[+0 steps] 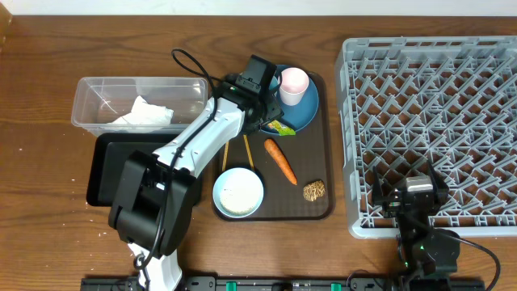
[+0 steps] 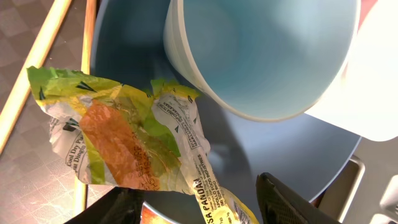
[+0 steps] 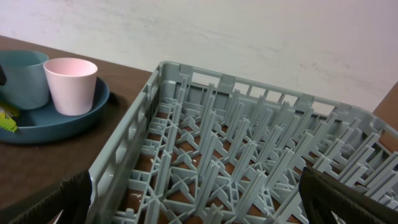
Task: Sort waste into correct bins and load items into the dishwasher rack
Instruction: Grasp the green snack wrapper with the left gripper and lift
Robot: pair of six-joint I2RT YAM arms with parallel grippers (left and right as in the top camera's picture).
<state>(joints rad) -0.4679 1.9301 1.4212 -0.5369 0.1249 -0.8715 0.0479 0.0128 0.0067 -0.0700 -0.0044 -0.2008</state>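
Note:
My left gripper [image 1: 269, 113] is open over the blue plate [image 1: 305, 115], its fingers [image 2: 205, 208] straddling the tail of the green-yellow wrapper [image 2: 124, 143], which lies on the plate's near edge [image 1: 282, 127]. The light-blue cup [image 2: 261, 56] and the pink cup [image 1: 293, 81] stand on the plate. The carrot [image 1: 280, 160], the brown food piece [image 1: 313, 190], the white-inside bowl [image 1: 238, 192] and the chopsticks [image 1: 246, 149] lie on the brown serving tray [image 1: 327, 212]. My right gripper [image 3: 199, 205] is open and empty over the grey rack's [image 1: 436, 105] front-left corner.
The clear tub [image 1: 97, 93] at the left holds the crumpled white napkin [image 1: 145, 115]. The black tray [image 1: 101, 174] lies in front of it, partly under my left arm. The rack [image 3: 249, 155] fills the right side of the table.

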